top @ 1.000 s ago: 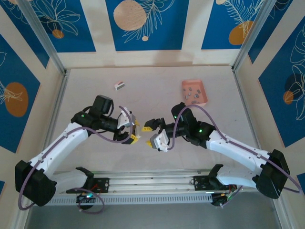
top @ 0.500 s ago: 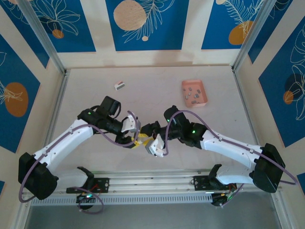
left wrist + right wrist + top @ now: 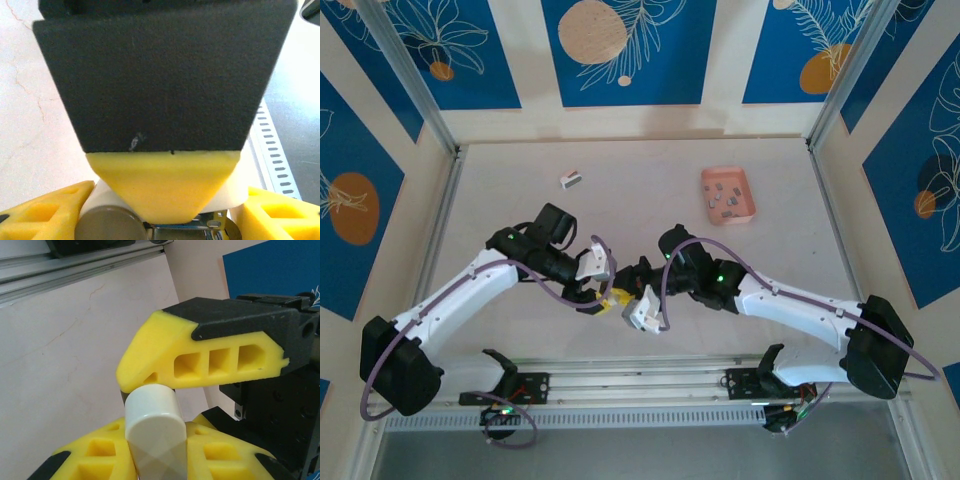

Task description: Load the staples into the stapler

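The pale tabletop [image 3: 520, 190] takes up the middle of the overhead view. The left arm [image 3: 450, 300] reaches in from the lower left of the frame and the right arm [image 3: 800, 310] from the lower right, and they meet low in the centre.

In the left wrist view, the left gripper [image 3: 165, 222] has its yellow fingers [image 3: 45, 212] in the bottom corners. Its jaws stand well apart and are clamped on the stapler [image 3: 227, 197], whose white body and metal parts span the gap. One black-and-yellow finger of the other gripper crosses just above it.

In the right wrist view, the right gripper [image 3: 157, 457] sits at the bottom of the frame, its jaws close together and pressed against either side of the stapler's rounded white end.

The shallow pink tray [image 3: 748, 190] lies in the upper right of the overhead view, well apart from both grippers. The staples [image 3: 725, 200] are in it — several tiny grey pieces. A small white-and-grey block [image 3: 570, 180] lies on the tabletop to the upper left of centre.
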You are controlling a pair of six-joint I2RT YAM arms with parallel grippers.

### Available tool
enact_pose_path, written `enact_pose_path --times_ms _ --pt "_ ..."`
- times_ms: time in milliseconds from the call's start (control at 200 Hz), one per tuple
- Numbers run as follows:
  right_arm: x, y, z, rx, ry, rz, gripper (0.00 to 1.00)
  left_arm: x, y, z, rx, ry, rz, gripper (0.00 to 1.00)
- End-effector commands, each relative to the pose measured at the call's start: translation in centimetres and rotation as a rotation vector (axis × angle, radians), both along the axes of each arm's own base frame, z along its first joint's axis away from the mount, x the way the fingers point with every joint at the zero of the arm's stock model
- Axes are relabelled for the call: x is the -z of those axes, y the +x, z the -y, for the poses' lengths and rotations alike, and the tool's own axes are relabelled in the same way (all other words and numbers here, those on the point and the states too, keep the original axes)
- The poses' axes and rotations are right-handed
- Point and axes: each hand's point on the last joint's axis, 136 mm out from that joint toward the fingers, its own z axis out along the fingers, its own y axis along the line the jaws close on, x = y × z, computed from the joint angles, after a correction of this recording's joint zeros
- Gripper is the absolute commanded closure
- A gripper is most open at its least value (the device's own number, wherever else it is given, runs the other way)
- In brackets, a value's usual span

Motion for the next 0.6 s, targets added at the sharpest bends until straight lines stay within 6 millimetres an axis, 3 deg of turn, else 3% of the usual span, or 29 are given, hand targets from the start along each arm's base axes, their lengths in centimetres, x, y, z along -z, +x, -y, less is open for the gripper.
enact_pose_path --times_ms 0,45,165,315,445,595 --pt "-0.5 0.7 0.3 0.051 0.033 -0.023 0.89 -1.0 0.5 0.5 0.000 -0.025 0.071 0.26" --pt "0.0 0.9 0.7 0.080 0.033 -0.064 0.89 -0.8 0.9 0.4 -0.027 -0.022 0.082 0.20" --pt "1.5 1.8 2.1 0.177 0.031 -0.207 0.90 -1.1 2.3 0.5 -0.141 -0.078 0.143 0.17" --pt "2.5 3.4 3.6 0.337 0.071 -0.459 0.92 -3.0 4.1 0.3 -0.316 -0.217 0.232 0.15" --pt "3.0 4.6 4.3 0.441 0.132 -0.670 0.94 -3.6 5.4 0.1 -0.464 -0.300 0.202 0.19" --pt "3.2 6.0 4.2 0.576 0.181 -0.890 0.95 -2.4 6.9 -0.6 -0.632 -0.286 0.085 0.23"
